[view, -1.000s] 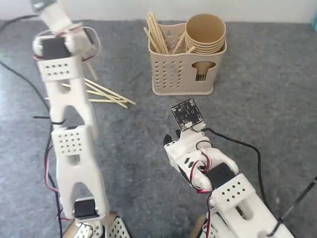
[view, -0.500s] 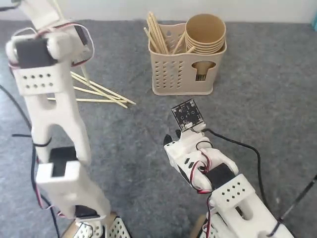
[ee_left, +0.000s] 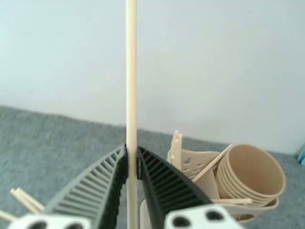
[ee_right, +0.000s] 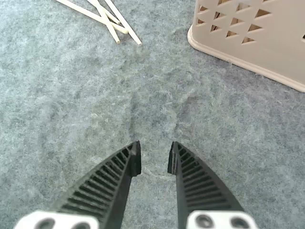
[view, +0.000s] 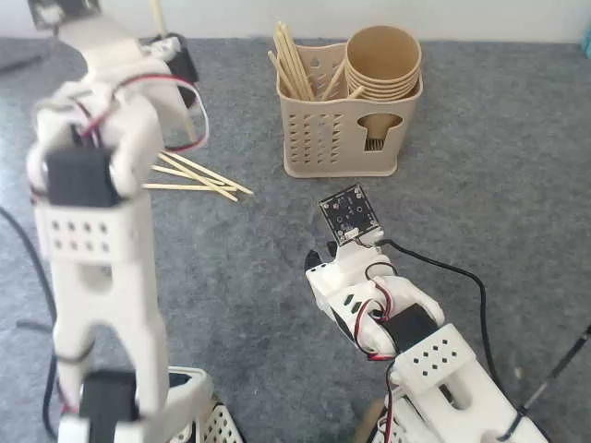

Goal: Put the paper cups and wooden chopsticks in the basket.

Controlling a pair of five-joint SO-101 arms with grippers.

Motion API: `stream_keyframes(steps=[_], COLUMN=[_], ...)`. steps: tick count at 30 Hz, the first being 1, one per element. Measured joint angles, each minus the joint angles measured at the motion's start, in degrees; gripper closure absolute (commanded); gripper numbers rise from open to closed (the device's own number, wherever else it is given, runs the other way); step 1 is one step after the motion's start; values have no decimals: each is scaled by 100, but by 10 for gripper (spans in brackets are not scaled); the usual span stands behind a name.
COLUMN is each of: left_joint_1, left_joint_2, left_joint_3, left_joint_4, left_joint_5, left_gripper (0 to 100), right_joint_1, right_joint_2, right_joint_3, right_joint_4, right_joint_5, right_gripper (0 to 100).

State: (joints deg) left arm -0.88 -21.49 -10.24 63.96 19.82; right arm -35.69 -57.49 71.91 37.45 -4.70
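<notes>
My left gripper point(ee_left: 132, 162) is shut on a wooden chopstick point(ee_left: 131, 71) and holds it upright above the carpet. In the high view the chopstick point(view: 159, 18) sticks up by the left arm point(view: 102, 120) at the back left. The beige basket point(view: 342, 138) holds a stack of paper cups point(view: 383, 60) and several chopsticks point(view: 294, 60). Several loose chopsticks point(view: 199, 175) lie on the carpet left of the basket. My right gripper point(ee_right: 154, 158) is open just above bare carpet, short of the loose chopsticks point(ee_right: 102, 10) and the basket point(ee_right: 257, 38).
Grey carpet point(view: 499, 185) covers the table, with a white wall point(ee_left: 214, 57) behind it. The right arm point(view: 369, 295) stands in front of the basket, its cable point(view: 462, 277) trailing to the right. The basket point(ee_left: 190, 164) with its cups point(ee_left: 250, 179) lies beyond the left gripper.
The left arm has risen and swung toward the back with the chopstick in its gripper. The right arm has not moved.
</notes>
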Motion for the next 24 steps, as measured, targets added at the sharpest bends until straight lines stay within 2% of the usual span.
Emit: stream_keyframes(steps=[7,14,18,24], left_joint_1=[519,1029,1415,1556], left_joint_2=[-1415,-1512,-1389,202], left_joint_3=[3147,4765,4826,3780], left_joint_4=[-3516,-6549,-7279,-7411], left_joint_5=[-176,-211,-220,-220], left_gripper=[989,989,989,989], right_joint_1=[0,0,0,0], right_joint_2=[0,0,0,0], right_joint_3=[0,0,0,0], right_joint_4=[0,0,0,0], right_joint_5=[0,0,0,0], right_gripper=[883,883,883,883])
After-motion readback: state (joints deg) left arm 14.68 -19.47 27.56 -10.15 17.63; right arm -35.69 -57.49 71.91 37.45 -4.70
